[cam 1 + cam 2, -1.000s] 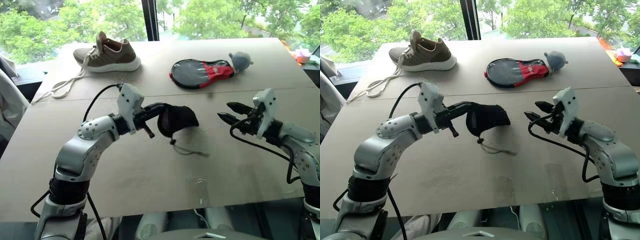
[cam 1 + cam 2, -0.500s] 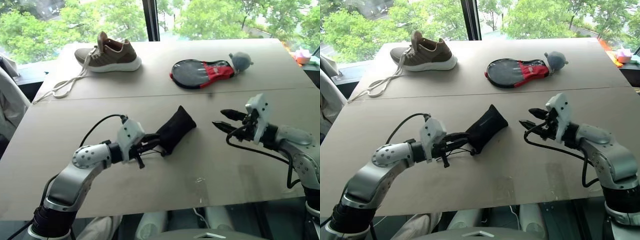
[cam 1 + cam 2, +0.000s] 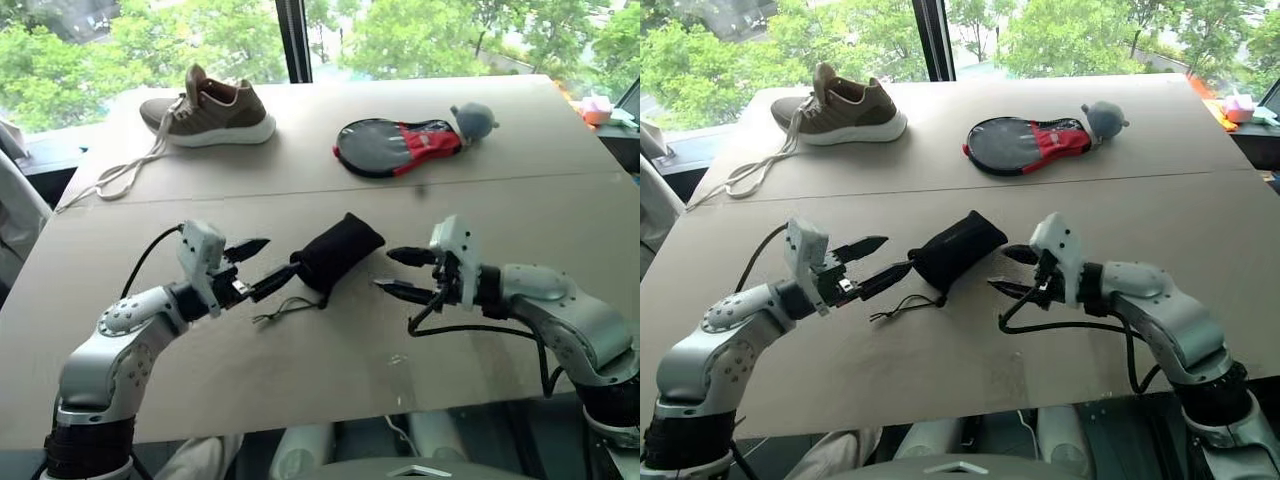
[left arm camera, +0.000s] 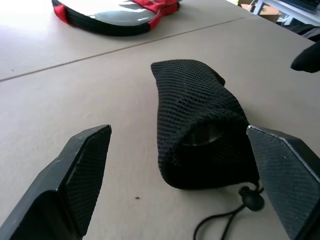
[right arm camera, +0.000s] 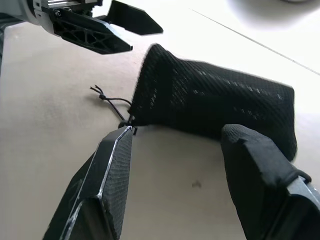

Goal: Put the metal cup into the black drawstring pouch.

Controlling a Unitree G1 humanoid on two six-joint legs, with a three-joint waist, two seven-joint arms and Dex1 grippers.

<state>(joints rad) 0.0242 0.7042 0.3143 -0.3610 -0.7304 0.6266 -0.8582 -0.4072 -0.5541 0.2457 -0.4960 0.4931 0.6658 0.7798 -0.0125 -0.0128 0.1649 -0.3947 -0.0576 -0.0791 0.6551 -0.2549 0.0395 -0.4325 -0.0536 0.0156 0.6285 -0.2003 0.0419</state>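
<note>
Lying on its side mid-table (image 3: pixel 120 330): black drawstring pouch (image 3: pixel 335 250), cord (image 3: pixel 285 310) trailing from its mouth toward the left gripper (image 3: pixel 258 263). Left gripper: fingers spread wide, flanking the pouch mouth, not gripping. Right gripper (image 3: pixel 398 272): fingers apart, holding nothing, just beside the pouch's other side. Left wrist view alone shows a metallic glint inside the open mouth, apparently the metal cup (image 4: pixel 202 134). Head views add, at the far edge: shoe (image 3: pixel 210 105), black-and-red paddle case (image 3: pixel 395 145).
</note>
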